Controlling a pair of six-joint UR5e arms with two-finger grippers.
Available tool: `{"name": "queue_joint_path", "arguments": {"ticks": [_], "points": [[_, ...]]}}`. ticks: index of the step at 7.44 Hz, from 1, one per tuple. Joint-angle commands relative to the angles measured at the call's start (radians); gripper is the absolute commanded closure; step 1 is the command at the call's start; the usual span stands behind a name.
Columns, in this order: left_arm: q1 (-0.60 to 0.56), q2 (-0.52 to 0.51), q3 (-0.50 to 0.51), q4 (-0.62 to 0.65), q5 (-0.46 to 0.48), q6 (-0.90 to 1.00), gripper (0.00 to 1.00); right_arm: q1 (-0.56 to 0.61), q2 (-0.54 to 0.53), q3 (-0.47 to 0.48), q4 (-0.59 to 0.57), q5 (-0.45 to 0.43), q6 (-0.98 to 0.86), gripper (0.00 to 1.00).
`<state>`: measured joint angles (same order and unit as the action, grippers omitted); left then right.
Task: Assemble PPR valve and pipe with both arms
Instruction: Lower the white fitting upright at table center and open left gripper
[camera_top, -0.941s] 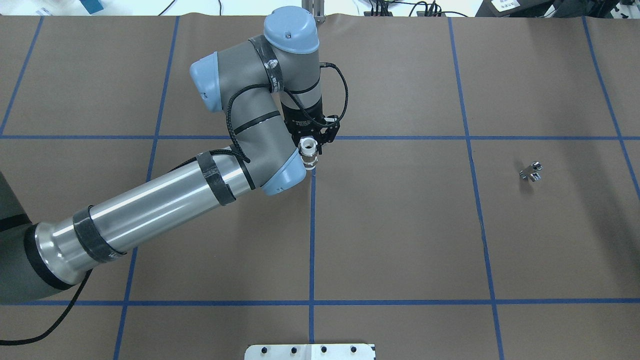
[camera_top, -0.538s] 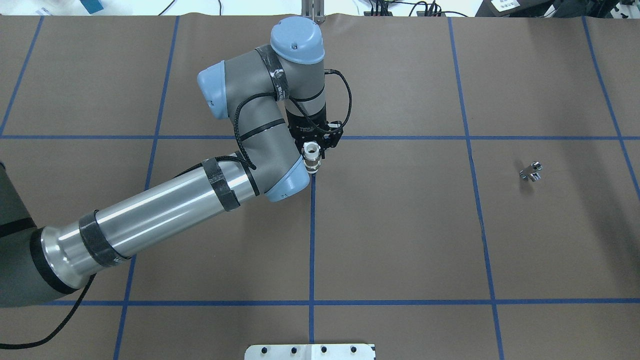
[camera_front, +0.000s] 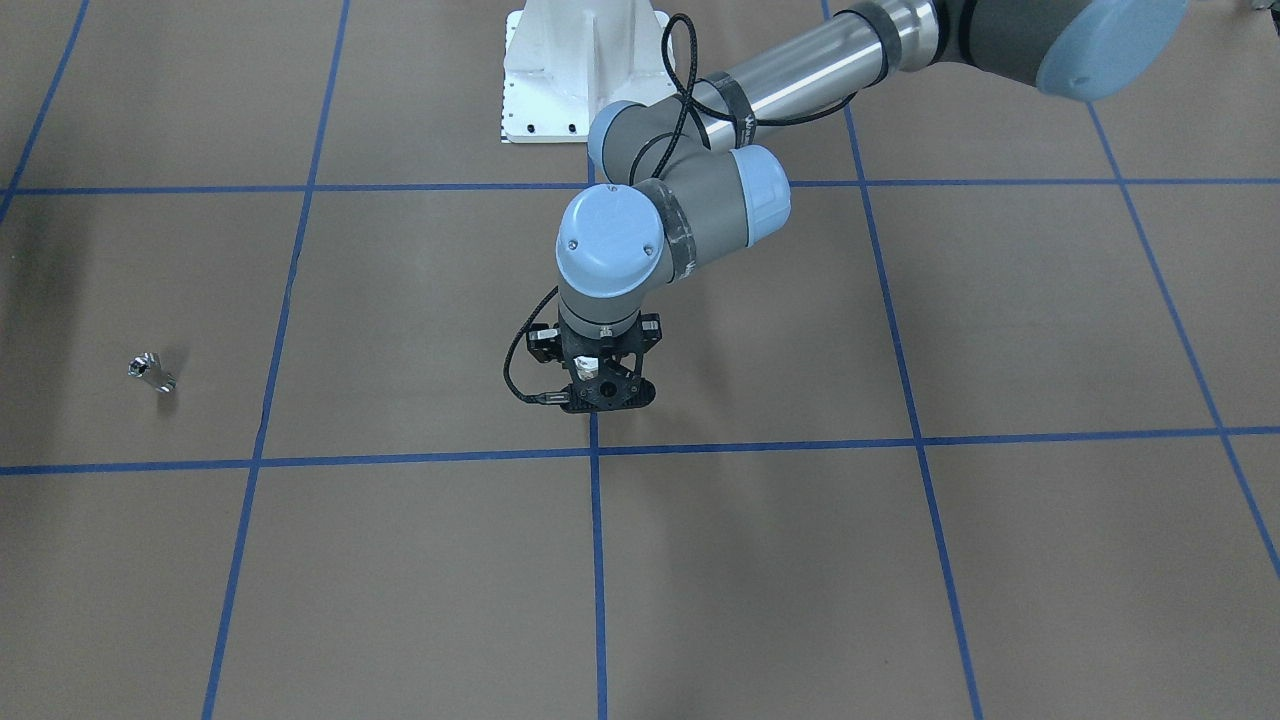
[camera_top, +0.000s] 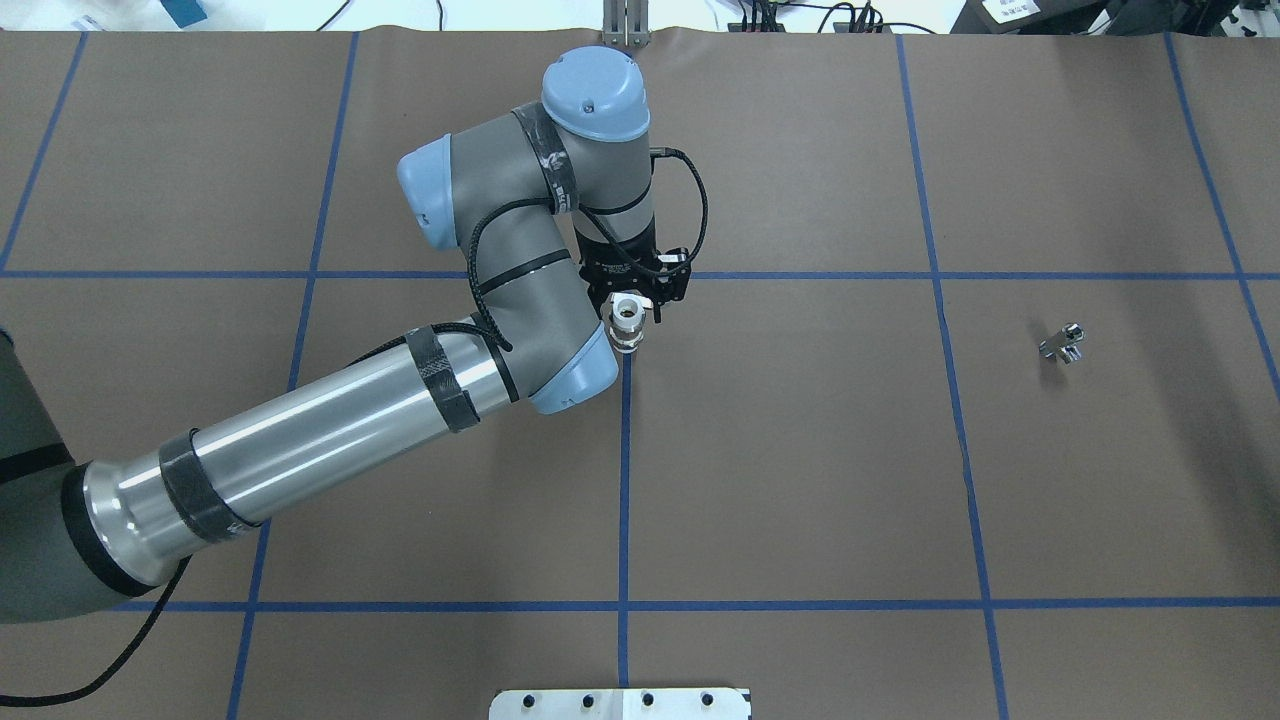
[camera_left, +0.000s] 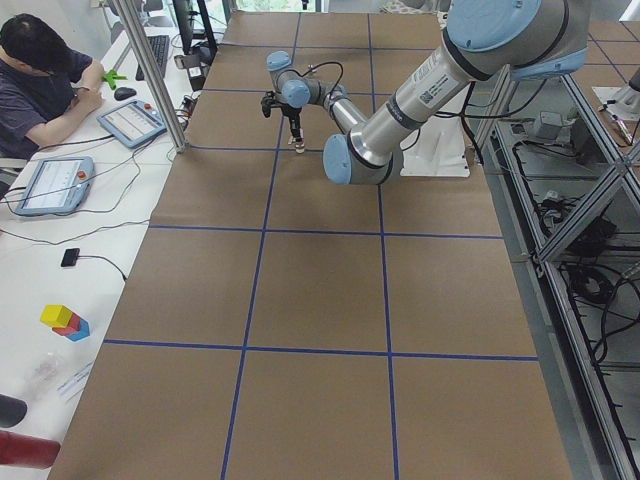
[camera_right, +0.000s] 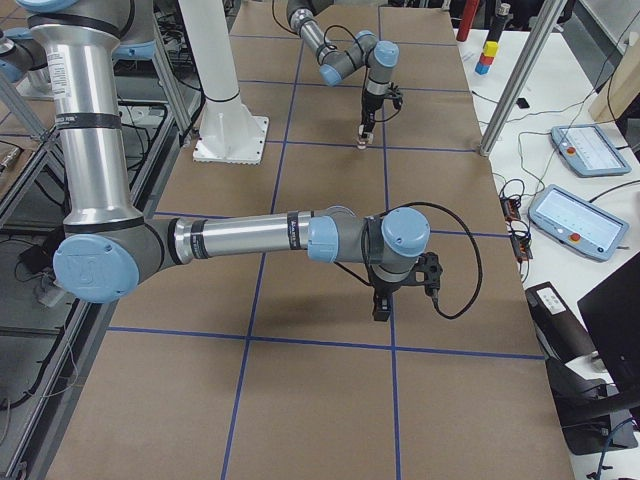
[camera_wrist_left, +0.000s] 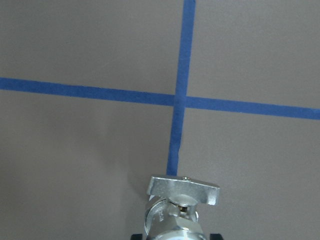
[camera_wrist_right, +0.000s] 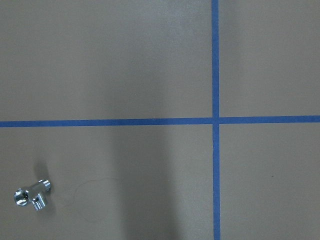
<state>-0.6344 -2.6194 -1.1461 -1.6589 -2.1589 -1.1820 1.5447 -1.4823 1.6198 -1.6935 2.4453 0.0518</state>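
Currently: left gripper clamped on upright PPR valve, frame centre; pipe lying far right; right gripper state unclear.

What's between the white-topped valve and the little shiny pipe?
Between the valve and the pipe lies only bare brown table and one blue tape line, seen in the overhead view.

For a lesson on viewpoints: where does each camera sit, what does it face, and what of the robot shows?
Front: across the table, facing the robot; left arm, left gripper.
Overhead: behind the robot, looking down; left arm.
Left: table's left end; left arm.
Right: table's right end; right arm near, left arm far.
Left wrist: looks down past the held valve.
Right wrist: looks down at table; no body.
Overhead and right wrist share the pipe.
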Motion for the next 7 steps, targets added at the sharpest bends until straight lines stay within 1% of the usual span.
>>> {"name": "queue_joint_path", "arguments": {"ticks": [1, 2, 3, 4, 5, 6, 7], "points": [[0.001, 0.002, -0.004, -0.012, 0.001, 0.002, 0.0, 0.0, 0.003, -0.001, 0.0, 0.0, 0.0, 0.0], [-0.001, 0.004, -0.021, -0.012, 0.001, 0.004, 0.0, 0.0, 0.004, -0.001, 0.0, 0.0, 0.0, 0.0], [-0.026, 0.015, -0.068, -0.004, 0.002, 0.01, 0.0, 0.0, 0.005, 0.002, 0.0, 0.001, 0.0, 0.0], [-0.069, 0.048, -0.149, 0.017, -0.001, 0.012, 0.0, 0.0, 0.007, 0.012, 0.0, 0.003, 0.0, 0.0], [-0.126, 0.096, -0.276, 0.097, 0.001, 0.013, 0.0, 0.0, 0.01, 0.025, 0.0, 0.015, 0.0, 0.0], [-0.187, 0.166, -0.438, 0.19, 0.005, 0.015, 0.0, 0.0, 0.01, 0.041, -0.008, 0.035, 0.002, 0.0], [-0.23, 0.325, -0.59, 0.188, 0.002, 0.057, 0.0, 0.0, 0.01, 0.057, -0.003, 0.038, 0.028, 0.0]]}}
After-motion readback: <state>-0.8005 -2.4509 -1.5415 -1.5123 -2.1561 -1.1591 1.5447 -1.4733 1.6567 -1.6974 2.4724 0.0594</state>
